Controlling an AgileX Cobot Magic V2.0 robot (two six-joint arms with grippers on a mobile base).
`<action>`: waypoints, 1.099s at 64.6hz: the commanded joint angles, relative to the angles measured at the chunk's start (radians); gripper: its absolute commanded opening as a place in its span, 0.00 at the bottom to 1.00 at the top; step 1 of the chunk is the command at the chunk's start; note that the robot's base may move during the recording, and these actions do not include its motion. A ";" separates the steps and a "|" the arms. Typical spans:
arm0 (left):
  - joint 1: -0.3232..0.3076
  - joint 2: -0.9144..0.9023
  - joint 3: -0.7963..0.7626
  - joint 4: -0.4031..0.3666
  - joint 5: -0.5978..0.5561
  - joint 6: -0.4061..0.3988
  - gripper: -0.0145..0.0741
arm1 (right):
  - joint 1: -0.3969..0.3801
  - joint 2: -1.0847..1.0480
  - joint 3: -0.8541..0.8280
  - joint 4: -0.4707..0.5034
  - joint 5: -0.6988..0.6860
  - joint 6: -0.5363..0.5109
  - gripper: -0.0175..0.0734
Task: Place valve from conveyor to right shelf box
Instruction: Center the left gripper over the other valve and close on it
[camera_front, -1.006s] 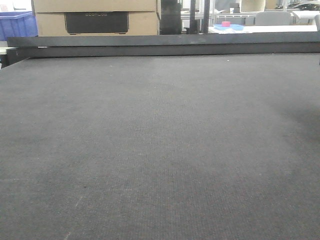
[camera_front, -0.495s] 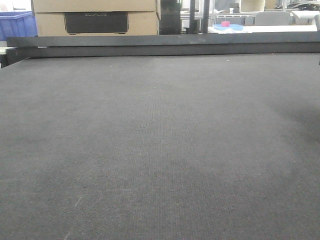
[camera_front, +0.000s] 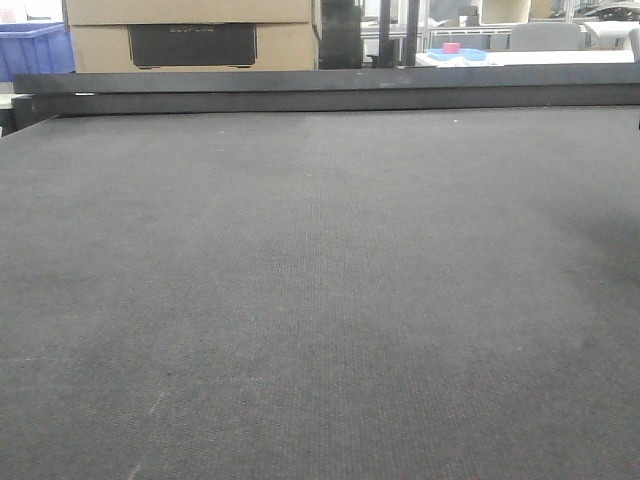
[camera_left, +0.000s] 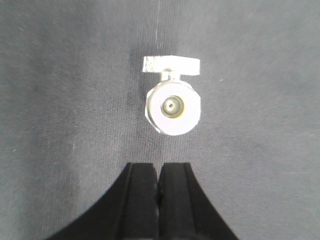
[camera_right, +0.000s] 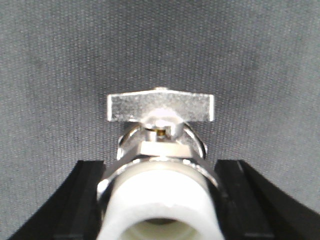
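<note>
Standing at the front I see the wide conveyor (camera_front: 320, 300), its one black rail (camera_front: 330, 92) and one blue bin (camera_front: 30, 50) far left behind it; the hardware shows only on the wrist cameras. At the left arm, one silver valve (camera_left: 172, 107) lies on the belt just ahead of the left gripper (camera_left: 159, 167), whose two fingers are pressed together. At the right arm, a second valve (camera_right: 160, 145) is clamped between the right gripper's (camera_right: 160, 162) two fingers.

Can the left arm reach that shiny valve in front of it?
Probably yes. The valve sits alone on the belt straight ahead of the left gripper, with nothing between them. Its jaws are pressed together, though, so they would have to open before grabbing.
</note>
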 joint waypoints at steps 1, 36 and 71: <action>-0.001 0.016 -0.006 -0.024 -0.049 0.009 0.34 | -0.003 0.000 0.001 0.001 -0.009 -0.008 0.01; -0.083 0.194 -0.006 0.059 -0.108 0.009 0.77 | -0.003 0.000 0.001 0.017 -0.033 -0.008 0.01; -0.088 0.284 -0.006 0.048 -0.126 0.009 0.63 | -0.003 0.000 0.001 0.017 -0.027 -0.008 0.01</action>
